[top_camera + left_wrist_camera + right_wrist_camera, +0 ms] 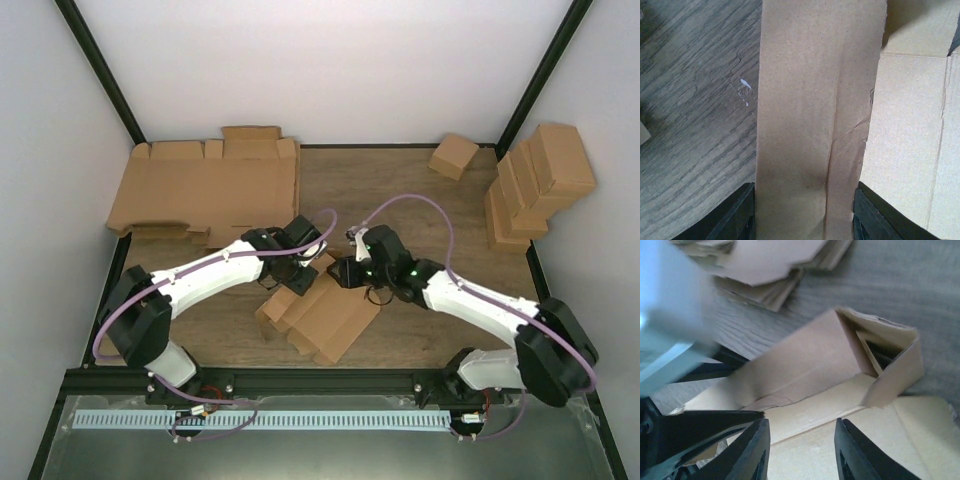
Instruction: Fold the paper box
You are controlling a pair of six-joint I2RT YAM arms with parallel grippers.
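Note:
The paper box (325, 320) lies partly folded on the wooden table between the arms. In the left wrist view one raised wall panel (810, 100) stands between my left gripper's black fingers (735, 217), which press on its two sides; my left gripper (805, 215) is shut on it. In the right wrist view the box (805, 365) shows a raised wall and a loose end flap (890, 365). My right gripper (802, 450) is open, just above the flat inner panel. In the top view both grippers meet at the box's far edge, left (300, 278), right (345, 272).
Large notched cardboard sheets (210, 185) lie at the back left and also show in the right wrist view (770, 270). A small cube-like carton (453, 155) sits at the back. A stack of cartons (535, 185) leans at the right wall.

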